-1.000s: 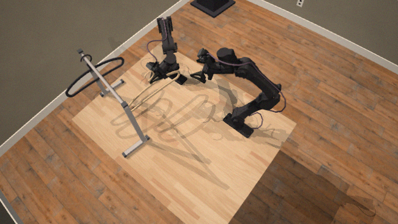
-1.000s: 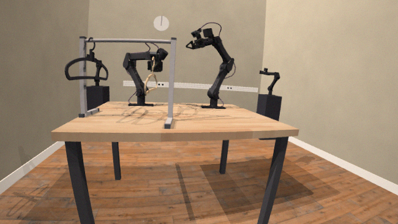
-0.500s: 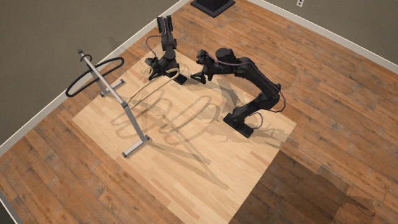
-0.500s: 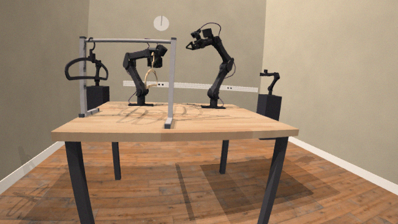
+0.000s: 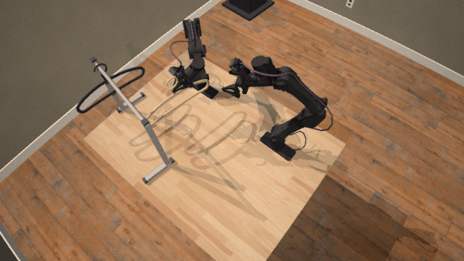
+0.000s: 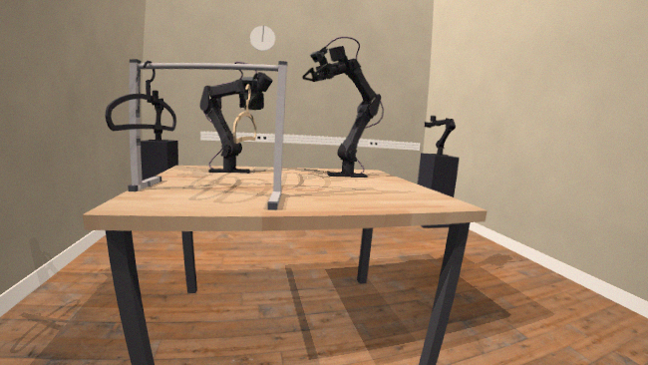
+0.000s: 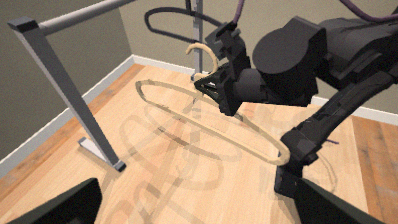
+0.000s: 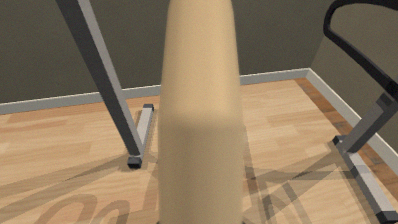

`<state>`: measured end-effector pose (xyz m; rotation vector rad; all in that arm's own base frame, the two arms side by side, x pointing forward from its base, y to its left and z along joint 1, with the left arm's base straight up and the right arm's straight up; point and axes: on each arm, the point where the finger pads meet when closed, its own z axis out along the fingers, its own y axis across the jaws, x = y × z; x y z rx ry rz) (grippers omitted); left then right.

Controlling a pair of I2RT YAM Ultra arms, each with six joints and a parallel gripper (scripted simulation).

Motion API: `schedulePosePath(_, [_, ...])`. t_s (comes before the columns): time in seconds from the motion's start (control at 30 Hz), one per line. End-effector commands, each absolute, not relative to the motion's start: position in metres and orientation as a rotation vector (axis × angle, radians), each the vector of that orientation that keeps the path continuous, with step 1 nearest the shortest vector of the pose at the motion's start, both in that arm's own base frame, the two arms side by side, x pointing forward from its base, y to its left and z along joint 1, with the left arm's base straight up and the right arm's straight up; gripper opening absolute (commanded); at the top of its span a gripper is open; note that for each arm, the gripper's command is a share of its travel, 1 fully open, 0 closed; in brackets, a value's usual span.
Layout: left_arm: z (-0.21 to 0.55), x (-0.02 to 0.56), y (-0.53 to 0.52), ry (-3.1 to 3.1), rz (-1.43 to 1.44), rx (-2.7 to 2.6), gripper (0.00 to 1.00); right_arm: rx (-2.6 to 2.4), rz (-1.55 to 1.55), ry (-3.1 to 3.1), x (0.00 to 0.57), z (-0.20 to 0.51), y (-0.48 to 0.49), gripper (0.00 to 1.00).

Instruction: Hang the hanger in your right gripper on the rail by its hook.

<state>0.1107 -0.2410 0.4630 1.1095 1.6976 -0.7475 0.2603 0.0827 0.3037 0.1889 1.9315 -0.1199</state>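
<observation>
Right gripper [image 5: 175, 90] [image 6: 247, 95] [image 7: 199, 84]: in the top view, I clamp the tan hanger [image 5: 207, 85] [image 6: 235, 128] [image 7: 286, 155] [image 8: 200, 90] inward of the table's [image 5: 250, 214] [image 6: 284, 222] upper-left edge. Exterior view: black hanger [image 5: 143, 71] [image 6: 145, 128] [image 8: 357, 55] on rail [image 5: 125, 96] [image 6: 209, 66] [image 7: 85, 17]. Left wrist view: tan hook unhung; my left fingers spread. Right wrist view: rack upright; hanging and release remain.

Over the last second I have brought the pale wooden hanger [image 5: 207, 85] [image 6: 235, 127] [image 7: 286, 152] [image 8: 200, 100] and my right claw [image 5: 175, 88] [image 6: 248, 97] [image 7: 196, 84] a little toward ten o'clock as I see it from the top. The hanger has also swung: from the exterior, its body has gone from a narrow, slanting loop to a wider arch, and its six o'clock edge sits slightly higher. Nearly all of that came in the first half second; since then I can make out only a slight further shift in the hanger.
</observation>
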Motion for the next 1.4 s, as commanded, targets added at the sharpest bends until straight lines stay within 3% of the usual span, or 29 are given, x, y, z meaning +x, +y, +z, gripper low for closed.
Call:
schedulePosePath(0.0, [0.474, 0.108, -0.239, 1.678, -0.765, 1.093, 1.0, 0.254, -0.138, 1.873, 0.264, 0.324, 0.071, 0.01])
schedulePosePath(0.37, [0.483, 0.112, -0.24, 1.657, -0.767, 1.052, 1.0, 0.353, -0.163, 1.792, 0.279, 0.351, 0.036, 0.01])
schedulePosePath(1.0, [0.538, 0.136, -0.24, 1.504, -0.773, 0.828, 1.0, 0.295, -0.21, 1.754, 0.382, 0.403, -0.061, 0.01])
schedulePosePath(1.37, [0.544, 0.138, -0.24, 1.489, -0.774, 0.805, 1.0, 0.193, -0.147, 1.898, 0.422, 0.388, -0.081, 0.01])
